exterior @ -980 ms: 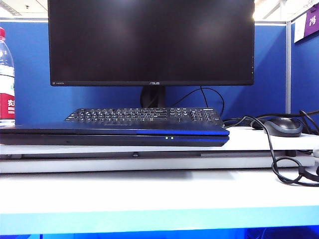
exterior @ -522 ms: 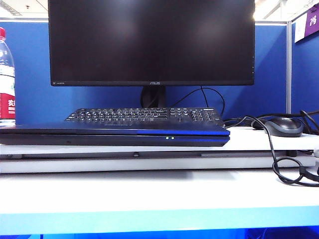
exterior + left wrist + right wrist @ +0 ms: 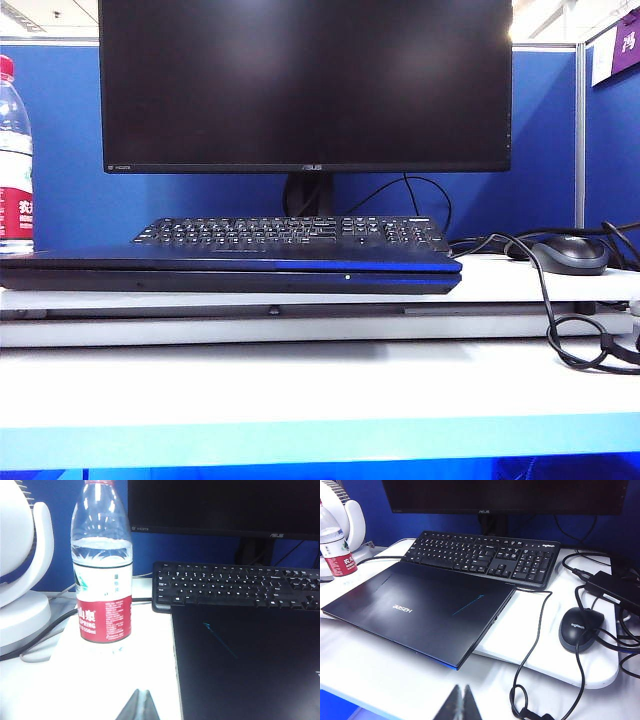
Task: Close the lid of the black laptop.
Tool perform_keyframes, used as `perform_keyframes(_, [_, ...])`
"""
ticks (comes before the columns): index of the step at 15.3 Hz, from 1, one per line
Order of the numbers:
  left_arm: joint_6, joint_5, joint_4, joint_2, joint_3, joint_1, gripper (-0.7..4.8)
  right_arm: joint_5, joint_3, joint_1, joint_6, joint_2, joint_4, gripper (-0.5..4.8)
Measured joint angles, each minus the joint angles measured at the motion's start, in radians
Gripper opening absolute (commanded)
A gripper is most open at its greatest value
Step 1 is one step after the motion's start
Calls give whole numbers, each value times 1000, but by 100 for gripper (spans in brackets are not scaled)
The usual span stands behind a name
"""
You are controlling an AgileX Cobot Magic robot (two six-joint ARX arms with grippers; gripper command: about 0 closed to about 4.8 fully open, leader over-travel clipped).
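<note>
The black laptop (image 3: 230, 272) lies flat on the white desk riser, with its lid (image 3: 420, 610) down on the base; the "Hasee" logo shows on the lid's back. The lid (image 3: 245, 660) also fills the near right of the left wrist view. One small white light shows on the laptop's front edge. My left gripper (image 3: 141, 694) is shut and empty over the white surface, just off the laptop's left edge. My right gripper (image 3: 462, 689) is shut and empty above the desk in front of the laptop's near corner. Neither gripper shows in the exterior view.
Behind the laptop lie a black keyboard (image 3: 290, 232) and an ASUS monitor (image 3: 305, 85). A water bottle (image 3: 102, 565) and a white fan (image 3: 17, 555) stand at the left. A mouse (image 3: 580, 627), a power brick (image 3: 615, 587) and looping cables (image 3: 570, 330) lie at the right.
The laptop's front lights went from two green dots to a single white dot. Nothing else moved.
</note>
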Motion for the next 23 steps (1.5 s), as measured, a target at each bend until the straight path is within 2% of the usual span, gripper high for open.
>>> perform_keyframes(2, [0, 0, 0, 0, 0, 0, -4, 0, 0, -2, 0, 0, 0, -4])
perform_keyframes(4, [0, 0, 0, 0, 0, 0, -4, 0, -27, -46, 0, 0, 34, -4])
perform_keyframes(7, [0, 0, 0, 0, 0, 0, -4, -2, -210, -220, 5, 0, 290, -4])
perform_keyframes(8, [0, 0, 0, 0, 0, 0, -4, 0, -262, -243, 6, 0, 361, -4])
perform_keyframes(10, [0, 0, 0, 0, 0, 0, -4, 11, -353, -255, 2, 0, 488, -4])
perform_keyframes(12, [-1, 0, 0, 0, 0, 0, -4, 106, -436, -255, 0, -1, 617, -4])
perform_keyframes(15, [-1, 0, 0, 0, 0, 0, -4, 125, -528, -254, 31, -1, 792, -4])
perform_keyframes(23, [-2, 0, 0, 0, 0, 0, -4, 124, -626, -246, 134, -1, 810, -4])
